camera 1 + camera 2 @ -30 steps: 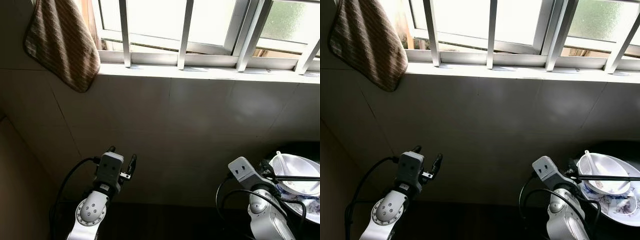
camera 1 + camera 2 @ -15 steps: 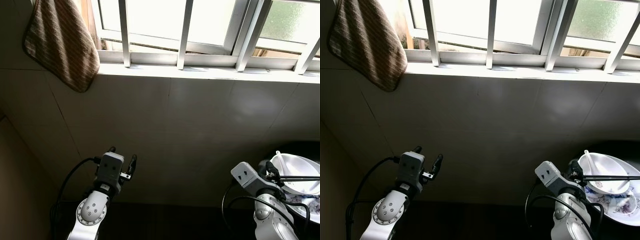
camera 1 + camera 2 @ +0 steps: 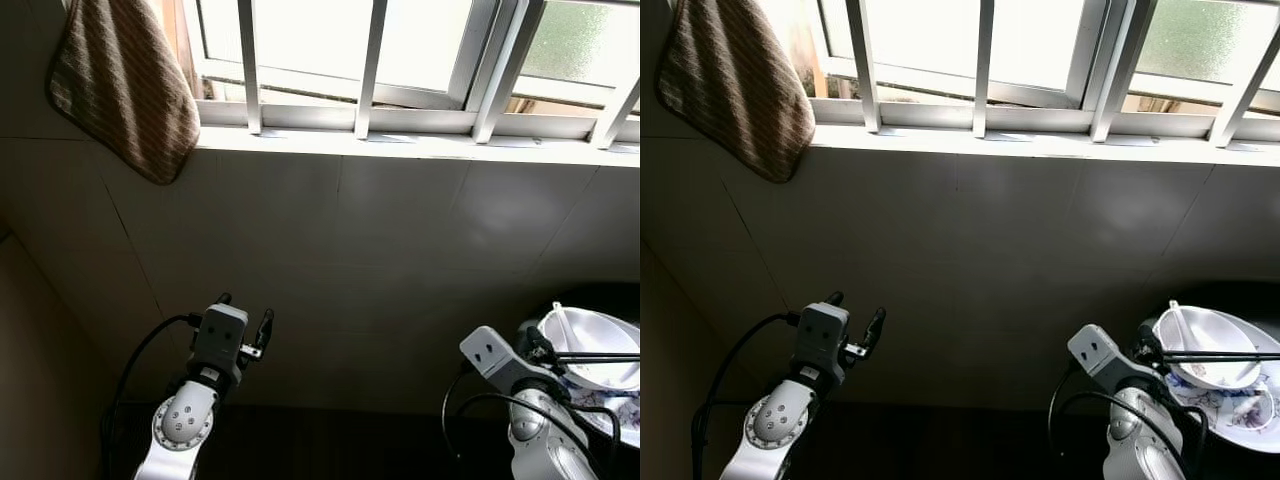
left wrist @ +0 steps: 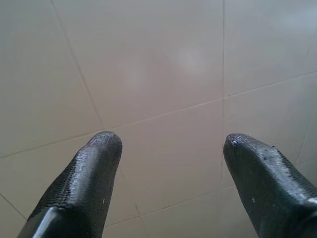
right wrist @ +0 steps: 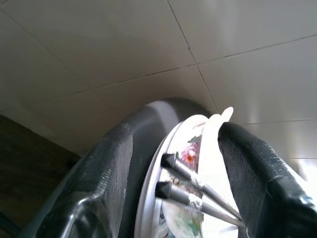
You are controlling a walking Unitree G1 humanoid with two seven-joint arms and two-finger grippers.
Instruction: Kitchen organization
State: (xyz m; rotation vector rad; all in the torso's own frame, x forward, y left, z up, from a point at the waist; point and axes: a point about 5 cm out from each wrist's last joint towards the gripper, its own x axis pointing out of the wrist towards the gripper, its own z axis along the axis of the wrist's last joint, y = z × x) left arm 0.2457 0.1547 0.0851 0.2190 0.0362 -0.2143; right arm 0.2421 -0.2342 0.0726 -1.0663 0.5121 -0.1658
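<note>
At the far right a white bowl (image 3: 1212, 332) with a white spoon (image 3: 1178, 317) sits on a flower-patterned plate (image 3: 1240, 420). A pair of dark chopsticks (image 3: 1230, 354) lies across the bowl. My right gripper (image 5: 178, 130) is at the left edge of this stack, open. Its fingers (image 5: 106, 168) straddle the plate's rim (image 5: 148, 198) and the chopstick ends (image 5: 193, 191). My left gripper (image 3: 246, 308) is raised at the lower left, open, with nothing between its fingertips (image 4: 101, 148). It points at the bare tiled wall.
A beige tiled wall (image 3: 380, 260) stands straight ahead under a white barred window (image 3: 370, 60) and its sill (image 3: 400, 145). A brown striped towel (image 3: 125, 85) hangs at the upper left. A dark surface (image 3: 330, 440) runs along the bottom.
My right arm has shifted a little to the right, closer in on the dishes. The left arm has not moved.
</note>
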